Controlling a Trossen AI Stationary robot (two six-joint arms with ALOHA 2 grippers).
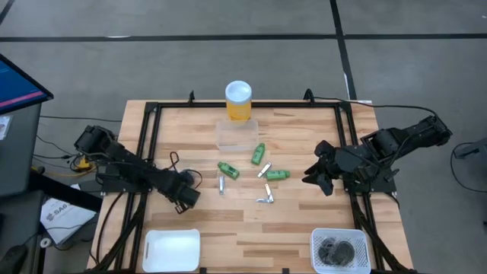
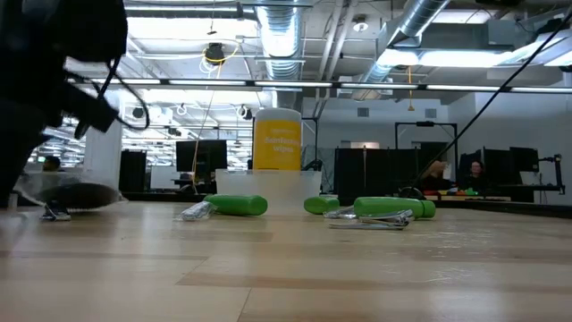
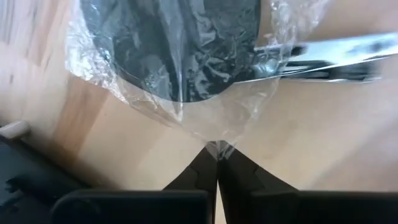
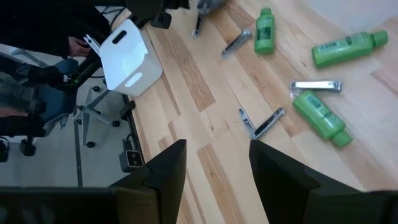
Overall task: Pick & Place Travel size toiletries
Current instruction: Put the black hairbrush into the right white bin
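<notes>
From above, the left gripper [image 1: 185, 199] sits low over the left side of the worktop [image 1: 297, 221], just left of the scattered stuff, but that view doesn't really show what it's got. The left wrist view fills that in: jaws pinched together on a corner of a clear plastic bag [image 3: 211, 124] holding a dark round piece [image 3: 180, 43], with a silvery metal strip [image 3: 348, 53] lying on the wood right behind it.

The right gripper [image 1: 318, 173] hangs over the right side, jaws apart, nothing between them; its wrist camera looks across at three green tubes [image 4: 321, 117], some metal clippers [image 4: 261, 123] and a white bin [image 4: 127, 57] at the far corner.

The high view puts the tubes [image 1: 228, 170] and clippers [image 1: 265, 199] mid-worktop, a clear box [image 1: 236, 134] behind them, and a yellow cylinder [image 1: 238, 100] at the back edge. A mesh basket [image 1: 341, 250] at the front right already has dark round pieces [image 1: 335, 251] in it. The white bin [image 1: 172, 250] is front left.

The low view catches all three tubes plus two clippers; the left arm is just a dark blur in the top-left corner, and the baskets are out of sight. People [image 2: 438, 176] sit at desks way in the background.
</notes>
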